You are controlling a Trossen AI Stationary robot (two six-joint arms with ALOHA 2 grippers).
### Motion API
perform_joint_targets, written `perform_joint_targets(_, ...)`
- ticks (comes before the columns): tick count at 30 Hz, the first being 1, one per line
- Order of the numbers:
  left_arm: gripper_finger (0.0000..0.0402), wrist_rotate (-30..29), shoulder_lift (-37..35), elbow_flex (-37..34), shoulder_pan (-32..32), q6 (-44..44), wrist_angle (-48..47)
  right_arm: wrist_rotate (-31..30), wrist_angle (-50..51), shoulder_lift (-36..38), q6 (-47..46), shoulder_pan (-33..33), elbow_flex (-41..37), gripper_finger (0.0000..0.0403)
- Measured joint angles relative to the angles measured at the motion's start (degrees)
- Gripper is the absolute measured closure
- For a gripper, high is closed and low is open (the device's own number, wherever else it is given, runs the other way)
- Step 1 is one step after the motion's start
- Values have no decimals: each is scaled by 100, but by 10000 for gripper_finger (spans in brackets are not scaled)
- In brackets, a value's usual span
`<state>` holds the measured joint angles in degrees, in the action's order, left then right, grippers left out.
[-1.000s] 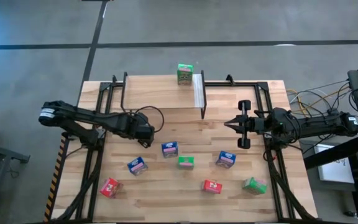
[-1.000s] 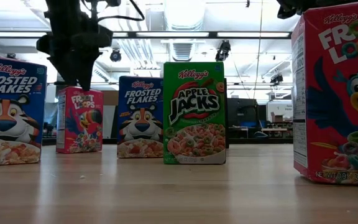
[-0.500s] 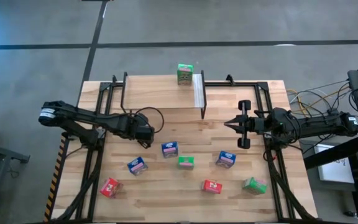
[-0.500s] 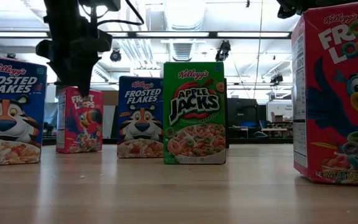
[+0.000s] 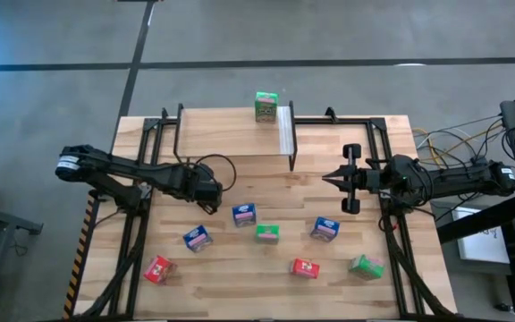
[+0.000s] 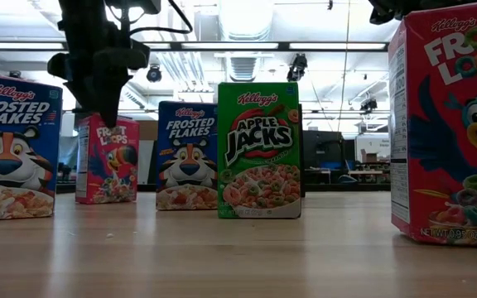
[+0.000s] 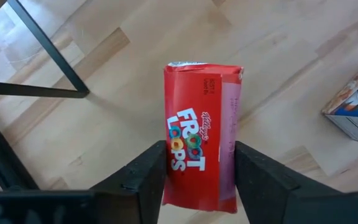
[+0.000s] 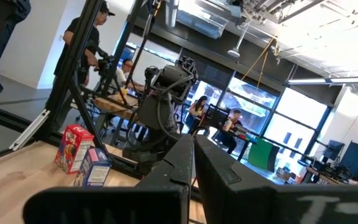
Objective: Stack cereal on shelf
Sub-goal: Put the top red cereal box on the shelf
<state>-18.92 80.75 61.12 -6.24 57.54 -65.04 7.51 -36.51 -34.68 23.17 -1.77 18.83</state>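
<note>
- While my left gripper (image 7: pixel 197 174) hangs above the table at about 9 o'clock from the table's middle, its two fingers (image 7: pixel 145 177) clamp a red cereal box (image 7: pixel 199 146) by its long sides, the box still standing on the wood below.
- From above, the same gripper (image 5: pixel 206 190) sits just at 10 o'clock of a blue box (image 5: pixel 244 214), with bare tabletop (image 5: pixel 240 295) between them.
- My right gripper (image 5: pixel 336 179) waits at 3 o'clock, fingers pressed together and pointing toward the centre, well apart from every box.
- On the shelf (image 5: pixel 285 130), at 12 o'clock near the table's far edge, one green box (image 5: pixel 265 105) stands; it sits right at the far edge, just beside the whitish end strip.
- Loose boxes lie across the near half: a second blue box (image 5: pixel 197 237) at 7 o'clock, a green box (image 5: pixel 267 233) near the middle, a third blue box (image 5: pixel 325 229) at 4 o'clock.
- Closer to the near edge lie a red box (image 5: pixel 157 268) at 7 o'clock, another red box (image 5: pixel 305 267) at 5 o'clock and a tilted green box (image 5: pixel 365 266) close to the right edge.
- Open wood runs between the shelf and the row of boxes, at the centre.
</note>
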Motion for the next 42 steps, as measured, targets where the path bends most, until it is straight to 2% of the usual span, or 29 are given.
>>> perform_joint_targets(7,246,185,-57,5,-69,-8,6,-2,0,0,-8,1,0,394)
perform_joint_targets(11,246,262,-139,259,-205,-414,2,-2,0,0,-6,0,0,394)
perform_joint_targets(18,246,297,-137,1367,-315,-1944,9,-4,-2,-2,-6,-1,0,394)
perform_joint_targets(23,246,283,-133,2163,-261,-3556,-36,-4,-2,-2,-10,-1,2,394)
perform_joint_targets(25,246,104,-133,2471,-205,-4089,-244,-4,-2,-2,-11,-1,2,394)
perform_joint_targets(28,246,-384,-133,2898,-5,-4746,-556,-4,-2,-2,-17,-1,2,394)
perform_joint_targets(31,246,-586,-127,3222,307,-5433,-765,-4,-2,-2,-14,-1,2,394)
perform_joint_targets(38,246,-588,-127,3567,1457,-7006,-809,-4,-2,-2,-16,-1,2,394)
perform_joint_targets(42,246,-300,-133,3560,2163,-7952,-846,-5,-2,-2,-19,-1,2,394)
